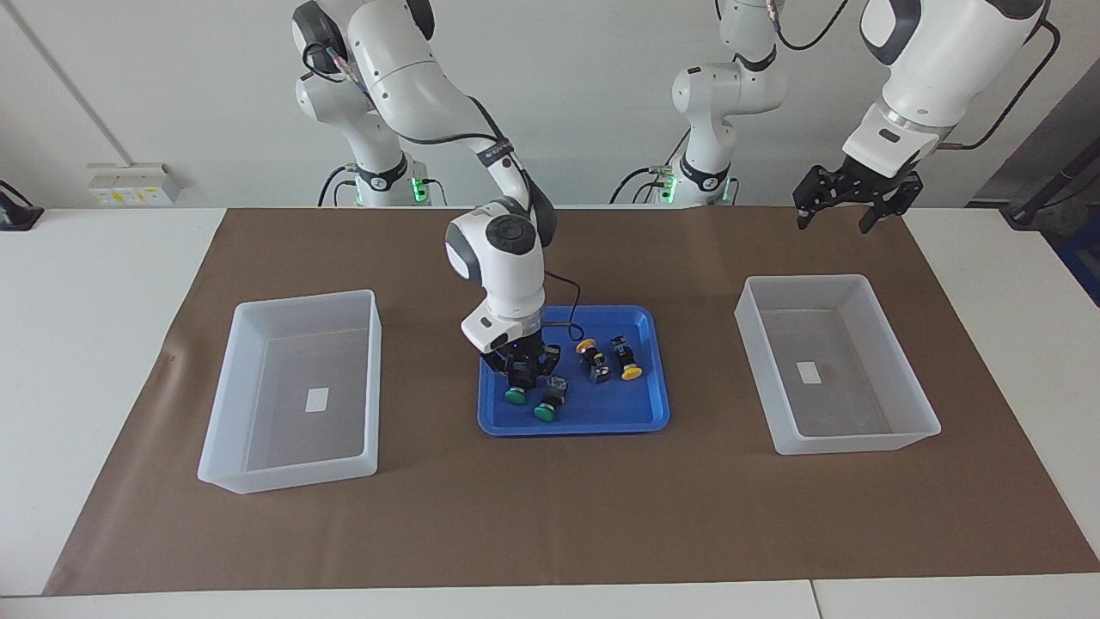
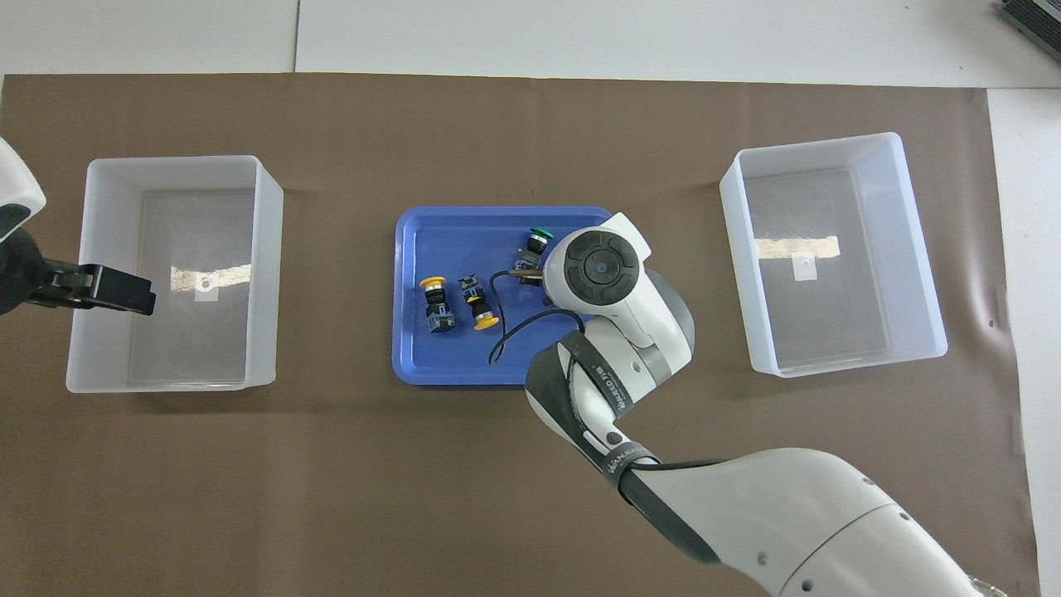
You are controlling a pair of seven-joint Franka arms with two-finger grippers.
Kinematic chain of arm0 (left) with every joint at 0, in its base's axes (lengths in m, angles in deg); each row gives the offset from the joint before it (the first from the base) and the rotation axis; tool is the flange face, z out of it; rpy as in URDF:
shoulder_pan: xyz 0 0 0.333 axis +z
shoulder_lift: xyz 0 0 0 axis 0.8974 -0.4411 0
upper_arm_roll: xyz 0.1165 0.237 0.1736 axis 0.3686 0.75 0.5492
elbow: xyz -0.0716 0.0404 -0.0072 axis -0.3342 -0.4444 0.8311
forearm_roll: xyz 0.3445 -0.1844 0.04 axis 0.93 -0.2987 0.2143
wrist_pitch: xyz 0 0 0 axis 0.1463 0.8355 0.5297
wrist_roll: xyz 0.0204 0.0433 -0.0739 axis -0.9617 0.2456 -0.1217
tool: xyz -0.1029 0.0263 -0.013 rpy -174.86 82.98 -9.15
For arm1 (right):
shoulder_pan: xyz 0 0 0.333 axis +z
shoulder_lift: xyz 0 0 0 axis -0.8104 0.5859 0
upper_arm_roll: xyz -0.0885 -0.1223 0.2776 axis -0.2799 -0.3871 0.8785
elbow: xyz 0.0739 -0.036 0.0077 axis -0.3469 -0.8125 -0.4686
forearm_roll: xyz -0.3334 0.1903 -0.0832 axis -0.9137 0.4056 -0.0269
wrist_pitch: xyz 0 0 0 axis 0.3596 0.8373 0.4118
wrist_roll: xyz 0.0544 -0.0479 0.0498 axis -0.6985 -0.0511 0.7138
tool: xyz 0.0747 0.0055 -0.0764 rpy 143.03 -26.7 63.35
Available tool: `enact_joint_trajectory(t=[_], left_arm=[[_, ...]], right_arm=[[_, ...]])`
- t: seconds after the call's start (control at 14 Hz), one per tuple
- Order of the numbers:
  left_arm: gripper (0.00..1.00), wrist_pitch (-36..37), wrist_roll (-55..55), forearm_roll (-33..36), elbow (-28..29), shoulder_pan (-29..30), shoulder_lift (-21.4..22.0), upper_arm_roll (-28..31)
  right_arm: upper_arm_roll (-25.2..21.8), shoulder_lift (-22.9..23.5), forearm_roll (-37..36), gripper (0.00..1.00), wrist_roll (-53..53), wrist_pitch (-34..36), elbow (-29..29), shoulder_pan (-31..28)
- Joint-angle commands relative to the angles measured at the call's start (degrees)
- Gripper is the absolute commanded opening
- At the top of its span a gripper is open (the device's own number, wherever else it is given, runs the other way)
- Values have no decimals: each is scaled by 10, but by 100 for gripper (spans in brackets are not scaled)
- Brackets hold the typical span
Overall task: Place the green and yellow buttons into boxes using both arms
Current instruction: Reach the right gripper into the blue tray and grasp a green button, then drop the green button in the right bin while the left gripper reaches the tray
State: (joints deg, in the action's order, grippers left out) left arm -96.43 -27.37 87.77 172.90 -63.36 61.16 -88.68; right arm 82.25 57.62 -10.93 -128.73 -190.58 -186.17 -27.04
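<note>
We saw the two boxes (image 1: 296, 391) (image 1: 834, 365) standing empty on the surface, one off each end of the blue tray (image 1: 640, 419), where all four buttons lay. Our right tool (image 1: 517, 376) had clamped on one green button (image 1: 516, 395), which lay with its cap pointing away from the robots; the other green button (image 1: 543, 412) lay just beside it. Two yellow buttons (image 1: 586, 346) (image 1: 632, 372) lay toward the left arm's end of the tray. Our left tool (image 1: 845, 209) waited high, fingers apart, off the tray's end.

right gripper (image 1: 520, 376): lowered, jaws closed | left gripper (image 1: 846, 199): raised, jaws apart
</note>
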Motion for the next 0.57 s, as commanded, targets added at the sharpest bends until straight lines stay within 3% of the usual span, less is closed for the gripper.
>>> enact_joint_trajectory(t=[0.0,0.36,0.5], left_arm=[[100,-9,2,9,12,-1,8,0],[100,-21,-14,8,14,0,8,0],[100,-65,-130,-2,39,-7,13,-5]], right_arm=[[1,-22,-9,0,-1,-4,-3,-4],[-2,-102,-6,0,8,56,-2,-55],[-1,-127,-1,0,60,92,-2,-99]])
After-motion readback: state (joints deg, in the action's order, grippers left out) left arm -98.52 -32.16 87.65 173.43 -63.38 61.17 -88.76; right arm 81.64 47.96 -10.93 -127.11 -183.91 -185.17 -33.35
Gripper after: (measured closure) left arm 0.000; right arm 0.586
